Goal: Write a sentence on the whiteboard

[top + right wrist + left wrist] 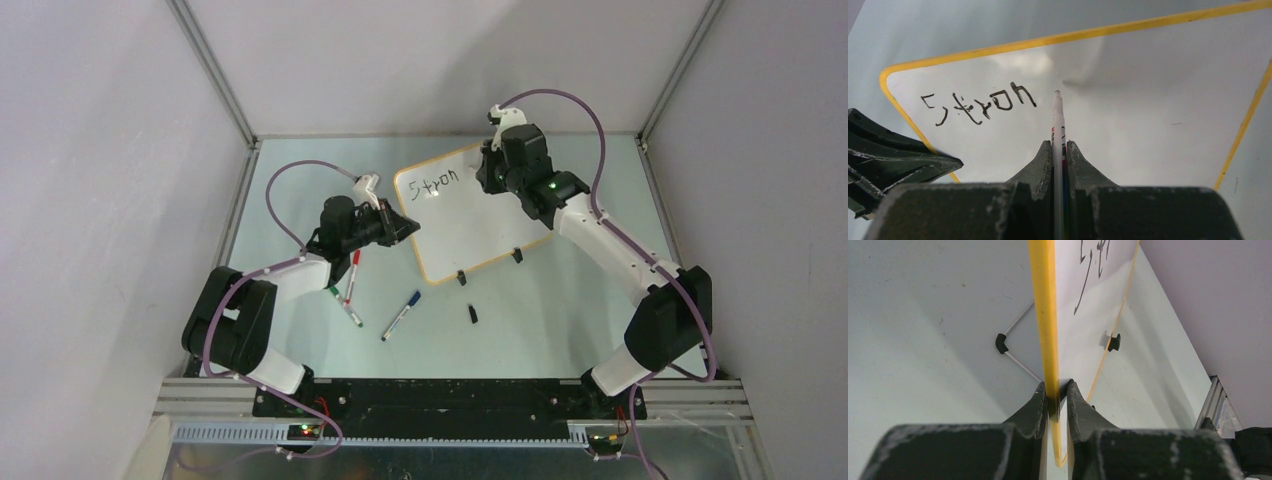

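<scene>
The whiteboard (470, 225) lies tilted on the table, white with a yellow rim. Black lettering "Stron" (430, 184) runs along its far left part. My left gripper (405, 228) is shut on the board's left edge. In the left wrist view the yellow rim (1045, 315) runs between the jaws of the left gripper (1055, 390). My right gripper (1059, 145) is shut on a white marker (1058, 120). Its tip points at the whiteboard (1148, 100) just right of the last letter of the lettering (980, 102). Whether the tip touches is unclear.
On the table left of the board lie a red-capped marker (352, 270), a green one (345, 306) and a blue one (402, 315), and in front of the board a black cap (472, 313). Two black clip feet (462, 277) sit on the board's near edge. Enclosure walls stand close around.
</scene>
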Action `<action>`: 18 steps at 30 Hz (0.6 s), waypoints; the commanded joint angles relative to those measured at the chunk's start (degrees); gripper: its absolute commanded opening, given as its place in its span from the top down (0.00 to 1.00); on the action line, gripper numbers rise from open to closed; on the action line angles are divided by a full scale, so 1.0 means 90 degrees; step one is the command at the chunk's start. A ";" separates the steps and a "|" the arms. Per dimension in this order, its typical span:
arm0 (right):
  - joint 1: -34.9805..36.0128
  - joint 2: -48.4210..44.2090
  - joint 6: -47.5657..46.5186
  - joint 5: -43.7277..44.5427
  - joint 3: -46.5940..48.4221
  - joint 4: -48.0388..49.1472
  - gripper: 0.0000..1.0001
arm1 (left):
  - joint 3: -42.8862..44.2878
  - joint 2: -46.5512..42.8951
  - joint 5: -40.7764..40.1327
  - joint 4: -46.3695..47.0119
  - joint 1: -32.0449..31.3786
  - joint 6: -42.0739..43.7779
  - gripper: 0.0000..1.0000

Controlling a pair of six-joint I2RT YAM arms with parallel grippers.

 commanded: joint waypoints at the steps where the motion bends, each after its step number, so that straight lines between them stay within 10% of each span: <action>1: 0.0061 0.0052 -0.0129 -0.0198 0.0327 0.0063 1.00 | -0.0118 0.0006 -0.0333 -0.0423 -0.0043 0.0569 1.00; 18: 0.0130 0.0403 -0.0137 -0.0271 0.0727 -0.0231 1.00 | -0.0108 0.0012 -0.0326 -0.0434 -0.0045 0.0565 1.00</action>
